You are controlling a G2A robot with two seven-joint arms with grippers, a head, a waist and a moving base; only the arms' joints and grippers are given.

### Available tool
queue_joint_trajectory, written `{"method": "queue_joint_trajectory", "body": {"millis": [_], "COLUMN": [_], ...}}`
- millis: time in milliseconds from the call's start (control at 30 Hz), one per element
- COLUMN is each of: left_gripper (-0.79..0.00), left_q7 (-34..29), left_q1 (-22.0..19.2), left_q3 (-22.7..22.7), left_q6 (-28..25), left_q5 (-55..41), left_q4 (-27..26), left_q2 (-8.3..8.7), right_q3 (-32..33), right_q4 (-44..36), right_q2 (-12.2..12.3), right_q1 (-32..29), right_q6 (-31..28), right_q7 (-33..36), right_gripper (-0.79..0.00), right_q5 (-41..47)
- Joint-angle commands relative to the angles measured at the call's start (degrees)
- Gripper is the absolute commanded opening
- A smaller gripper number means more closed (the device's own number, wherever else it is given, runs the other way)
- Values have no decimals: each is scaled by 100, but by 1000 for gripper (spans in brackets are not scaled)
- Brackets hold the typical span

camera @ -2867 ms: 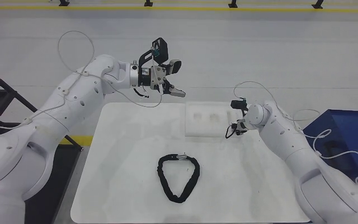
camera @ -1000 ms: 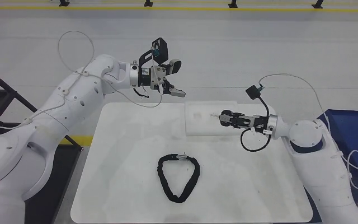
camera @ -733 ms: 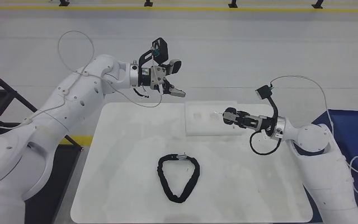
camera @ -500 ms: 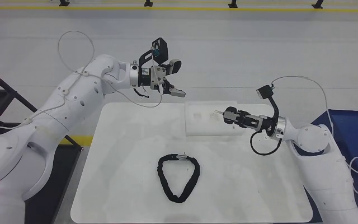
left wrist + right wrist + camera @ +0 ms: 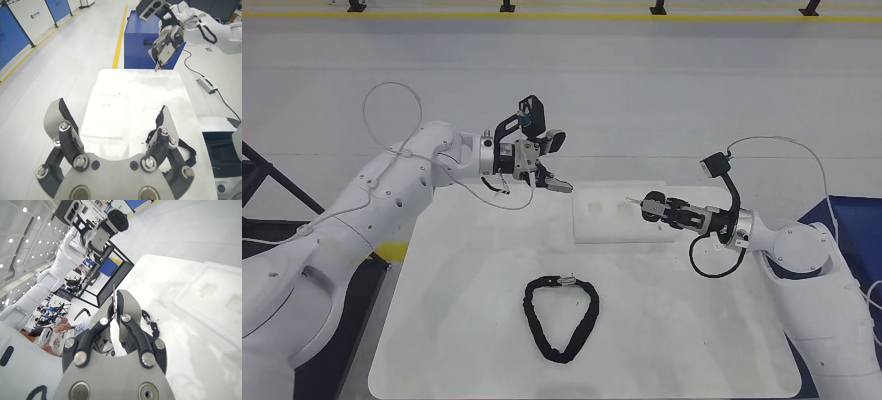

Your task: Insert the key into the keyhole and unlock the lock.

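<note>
1. We see the lock (image 5: 560,351), a black loop, lying flat on the white worktop (image 5: 462,300). It is near the middle, a bit closer to the near edge.
2. Nothing is touching the lock, and both arms are well away from it.
3. The right gripper (image 5: 647,205) is pinched tight on the key (image 5: 113,289). The thin metal end of the key sticks out past the fingers.
4. That gripper hangs over the right end of a white foam tray (image 5: 607,228). The tray sits by the far edge of the worktop.
5. The left gripper (image 5: 112,105) is wide apart and holds nothing.
6. It hangs in the air over the far edge, just beside the left end of the foam tray.
</note>
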Motion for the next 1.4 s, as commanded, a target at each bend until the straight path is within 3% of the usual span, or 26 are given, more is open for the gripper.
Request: {"method": "queue_joint_trajectory", "body": {"millis": [0, 167, 400, 533, 833, 1367], "left_gripper": [0, 0, 0, 0, 0, 0], "left_q7": [243, 883, 1689, 2016, 2007, 1990], "left_q1": [223, 739, 1142, 1254, 1522, 1536], "left_q3": [-32, -90, -95, 5, 176, 176], "left_q6": [128, 143, 274, -58, -191, -191], "left_q5": [318, 1071, 2493, 3244, 3848, 3864], "left_q4": [-14, 95, 183, 258, 423, 429], "left_q2": [-5, -31, -145, -243, -436, -440], "right_q3": [0, 0, 0, 0, 0, 0], "right_q4": [0, 0, 0, 0, 0, 0], "right_q2": [0, 0, 0, 0, 0, 0], "right_q1": [0, 0, 0, 0, 0, 0], "right_q6": [0, 0, 0, 0, 0, 0], "right_q7": [0, 0, 0, 0, 0, 0], "right_gripper": [-785, -785, -785, -785, -785, -785], "right_q5": [0, 0, 0, 0, 0, 0]}}
